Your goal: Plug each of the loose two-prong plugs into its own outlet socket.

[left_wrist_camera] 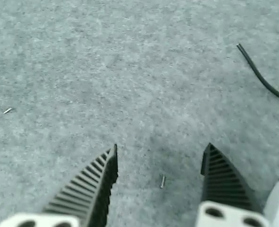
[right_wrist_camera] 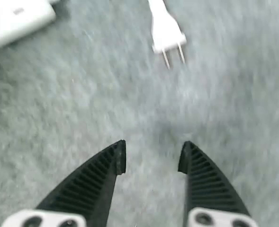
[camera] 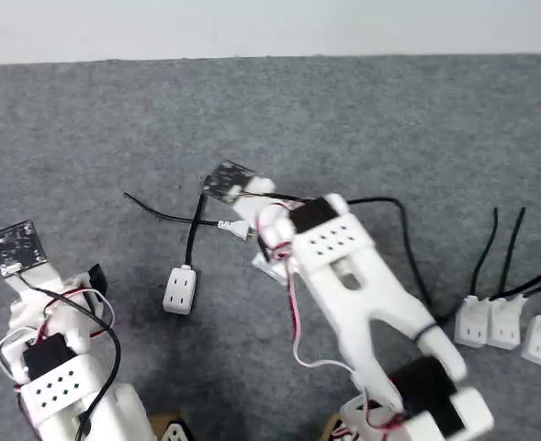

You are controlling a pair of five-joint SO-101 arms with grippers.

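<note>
**Right jaws:** parted to a moderate gap and holding nothing. Bare grey bench (right_wrist_camera: 58,109) shows between the ribbed black fingers (right_wrist_camera: 101,175).

**Two-prong plug** (right_wrist_camera: 166,29)**:** white, lying flat on the bench ahead of the right jaws and apart from them. Both prongs are bare and point back toward the jaws. In the high view the plug (camera: 236,227) lies just beside the front end of the right arm (camera: 343,266). Its thin black cable (camera: 160,214) trails away to the left.

**Outlet socket** (right_wrist_camera: 13,16)**:** white block near the plug, not touching it. In the high view it sits (camera: 179,289) between the two arms. Its black cord (camera: 195,241) runs up the bench and crosses the plug's cable.

**Left jaws:** about three-quarters open and holding nothing, over bare bench. A small thin sliver (left_wrist_camera: 162,181) lies on the surface between the fingers. The loose end of a black cable (left_wrist_camera: 262,78) lies farther ahead, off to one side.

**Left arm** (camera: 59,367)**:** lower left of the high view, well apart from the plug.

**Row of outlet sockets** (camera: 504,322)**:** white blocks side by side at the right edge of the bench, each on a black cord, well apart from the plug.
</note>
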